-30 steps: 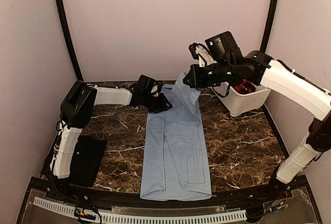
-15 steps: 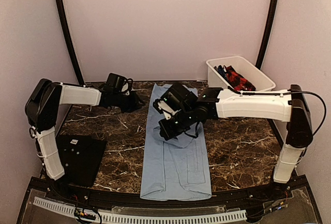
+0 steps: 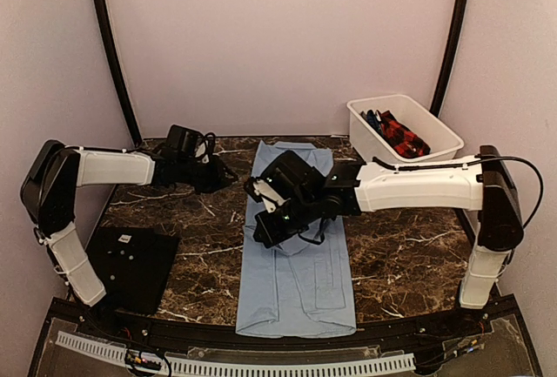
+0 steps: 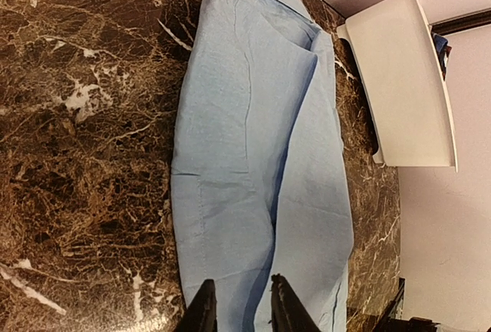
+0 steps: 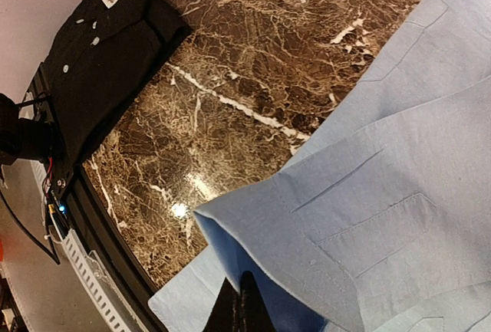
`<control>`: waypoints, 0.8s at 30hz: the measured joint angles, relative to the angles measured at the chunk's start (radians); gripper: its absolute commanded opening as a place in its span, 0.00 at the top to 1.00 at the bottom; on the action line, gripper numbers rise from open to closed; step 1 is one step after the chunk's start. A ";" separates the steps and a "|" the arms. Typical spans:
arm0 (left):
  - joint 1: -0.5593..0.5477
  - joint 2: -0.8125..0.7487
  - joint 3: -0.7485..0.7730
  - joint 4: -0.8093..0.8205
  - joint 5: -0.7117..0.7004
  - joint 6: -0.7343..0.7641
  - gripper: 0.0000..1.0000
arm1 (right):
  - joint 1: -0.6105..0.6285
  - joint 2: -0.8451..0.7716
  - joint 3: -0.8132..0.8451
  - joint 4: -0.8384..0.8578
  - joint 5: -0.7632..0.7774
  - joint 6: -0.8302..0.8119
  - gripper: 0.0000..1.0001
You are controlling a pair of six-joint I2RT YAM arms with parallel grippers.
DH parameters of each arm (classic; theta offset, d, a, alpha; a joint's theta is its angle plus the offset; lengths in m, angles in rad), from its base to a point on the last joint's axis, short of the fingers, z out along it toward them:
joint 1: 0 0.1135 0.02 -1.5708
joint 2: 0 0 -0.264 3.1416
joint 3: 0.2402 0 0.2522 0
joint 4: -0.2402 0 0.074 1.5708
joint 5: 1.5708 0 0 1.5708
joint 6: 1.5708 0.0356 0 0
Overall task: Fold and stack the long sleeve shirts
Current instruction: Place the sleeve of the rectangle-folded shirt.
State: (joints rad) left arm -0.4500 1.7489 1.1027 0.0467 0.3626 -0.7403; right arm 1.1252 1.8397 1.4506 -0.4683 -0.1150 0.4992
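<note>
While the right pincer (image 3: 268, 236) pinches a raised fold of the light-blue shirt (image 3: 296, 294), the left pincer (image 3: 223, 173) hangs spread.
The shirt lies lengthwise down the middle of the marble desk (image 3: 400, 238), and the left pincer is near its far left edge, not touching. A dark shirt (image 3: 144, 264) lies folded at the near left. A red-black checked shirt (image 3: 402, 136) sits in the white bin (image 3: 372, 138).

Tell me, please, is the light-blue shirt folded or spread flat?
Partly folded: the light-blue shirt lies as a narrow strip, and the right gripper pinches a raised layer over its middle.
</note>
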 measured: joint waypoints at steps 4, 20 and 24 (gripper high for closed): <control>0.000 -0.018 -0.033 0.001 0.005 0.000 0.76 | 0.023 0.025 0.000 0.027 -0.008 0.012 1.00; 0.000 -0.018 -0.072 0.005 0.030 -0.001 0.76 | 0.064 0.042 -0.108 0.033 0.003 0.019 1.00; 0.000 -0.018 -0.072 0.005 0.037 -0.001 0.76 | 0.080 0.042 -0.113 0.033 0.002 0.019 1.00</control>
State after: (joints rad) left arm -0.4500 1.7309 1.0309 0.0517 0.4000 -0.7410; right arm 1.2057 1.8812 1.3373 -0.4355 -0.1127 0.5179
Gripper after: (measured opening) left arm 0.240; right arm 0.003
